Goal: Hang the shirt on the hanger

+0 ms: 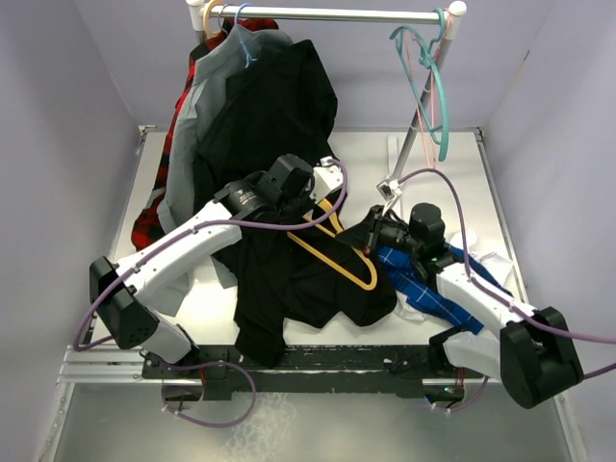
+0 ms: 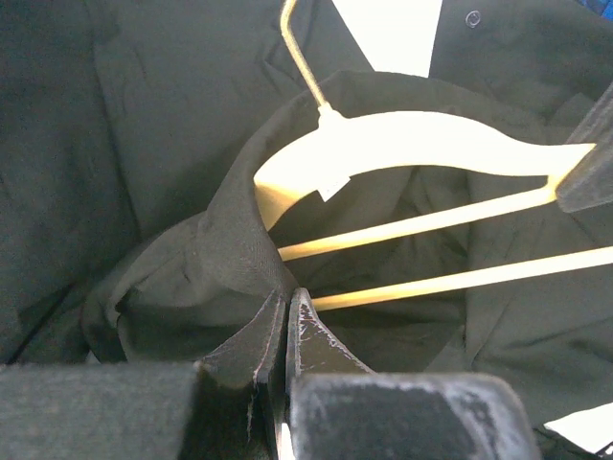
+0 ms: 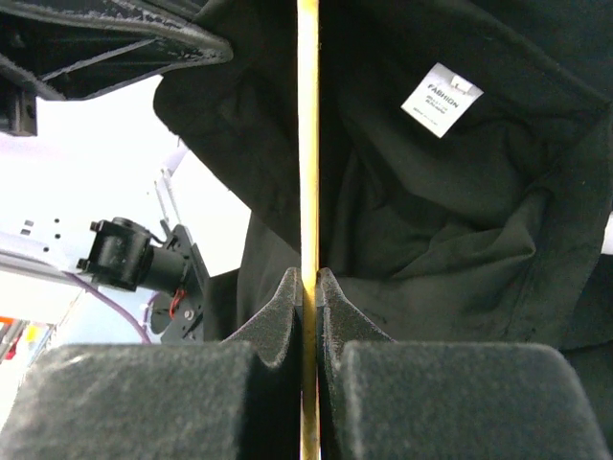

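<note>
Top external view shows the black shirt [image 1: 279,289] heaped on the white table [image 1: 202,313], with the yellow hanger [image 1: 339,253] lying across it. The left gripper [image 2: 287,305] pinches the shirt's fabric edge. The right gripper [image 3: 308,280] clamps the hanger's thin bar.

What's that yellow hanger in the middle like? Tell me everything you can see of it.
The hanger looks like thin yellow-orange plastic, triangular, with a slim hook and two thin lower bars. It sits in the neck opening of the black shirt, and one shoulder end is tucked behind the collar fabric. The right gripper is shut on one bar. The left gripper pinches the shirt's edge just beside the hanger, not the hanger itself.
</note>
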